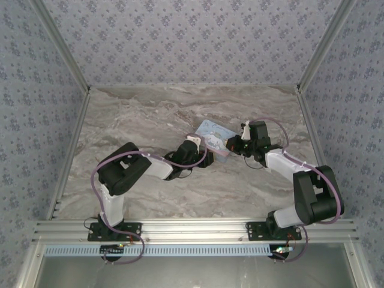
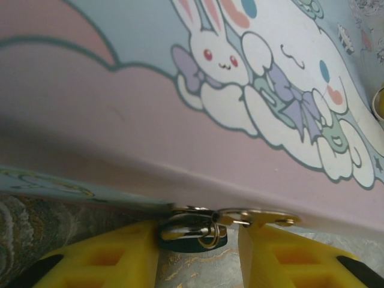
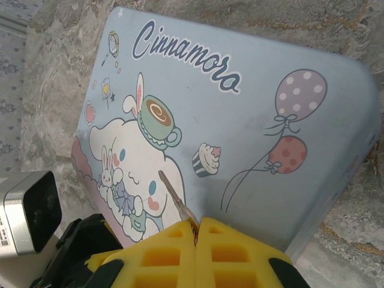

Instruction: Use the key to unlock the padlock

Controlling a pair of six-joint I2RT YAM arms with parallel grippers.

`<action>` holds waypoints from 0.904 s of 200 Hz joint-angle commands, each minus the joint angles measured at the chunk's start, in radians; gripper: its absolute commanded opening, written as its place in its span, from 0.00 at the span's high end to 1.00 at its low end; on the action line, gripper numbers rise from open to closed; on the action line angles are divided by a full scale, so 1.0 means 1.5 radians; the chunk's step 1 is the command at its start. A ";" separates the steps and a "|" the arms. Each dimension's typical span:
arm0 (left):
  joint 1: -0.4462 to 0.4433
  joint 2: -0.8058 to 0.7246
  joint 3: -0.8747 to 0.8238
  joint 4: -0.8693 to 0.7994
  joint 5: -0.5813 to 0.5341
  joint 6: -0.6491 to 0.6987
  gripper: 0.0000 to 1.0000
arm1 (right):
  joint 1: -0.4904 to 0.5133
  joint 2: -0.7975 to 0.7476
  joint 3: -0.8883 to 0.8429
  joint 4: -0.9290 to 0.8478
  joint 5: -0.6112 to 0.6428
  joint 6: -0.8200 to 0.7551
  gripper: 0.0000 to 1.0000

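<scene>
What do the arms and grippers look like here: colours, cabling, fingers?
The left arm and the right arm match: black joint housings, white link shells, a lilac cable looping alongside each, black base plates. The left gripper and the right gripper have bright yellow moulded fingers with recessed rectangular pockets and black patches at the outer edges.

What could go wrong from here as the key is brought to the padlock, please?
1. The right hand pinches the key only at its head, so the blade may twist or slip on contact.
2. The padlock sits tight against the edge of the tin, between the fingers of the left hand. Its keyhole isn't visible, so the key could miss and scrape the tin.
3. Both hands crowd the tin and might collide.
</scene>
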 commanded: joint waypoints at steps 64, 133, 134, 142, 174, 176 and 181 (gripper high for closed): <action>-0.013 0.041 0.013 -0.053 0.006 -0.026 0.68 | 0.007 0.022 -0.005 -0.060 0.016 -0.010 1.00; -0.013 0.018 0.017 -0.072 0.008 -0.033 0.74 | 0.011 0.007 -0.010 -0.023 0.008 -0.010 1.00; -0.013 0.017 0.017 -0.074 0.008 -0.034 0.74 | 0.011 0.006 -0.010 -0.023 0.009 -0.011 1.00; -0.013 0.011 0.020 -0.083 0.008 -0.037 0.74 | 0.013 -0.002 -0.012 -0.015 0.009 -0.014 1.00; -0.012 -0.016 0.028 -0.102 0.020 -0.065 0.74 | 0.014 -0.052 -0.025 -0.013 0.025 -0.041 1.00; -0.012 -0.019 0.028 -0.104 0.022 -0.067 0.74 | 0.015 -0.056 -0.027 -0.013 0.026 -0.043 1.00; -0.012 -0.021 0.030 -0.106 0.025 -0.073 0.74 | 0.015 -0.066 -0.032 -0.015 0.029 -0.048 1.00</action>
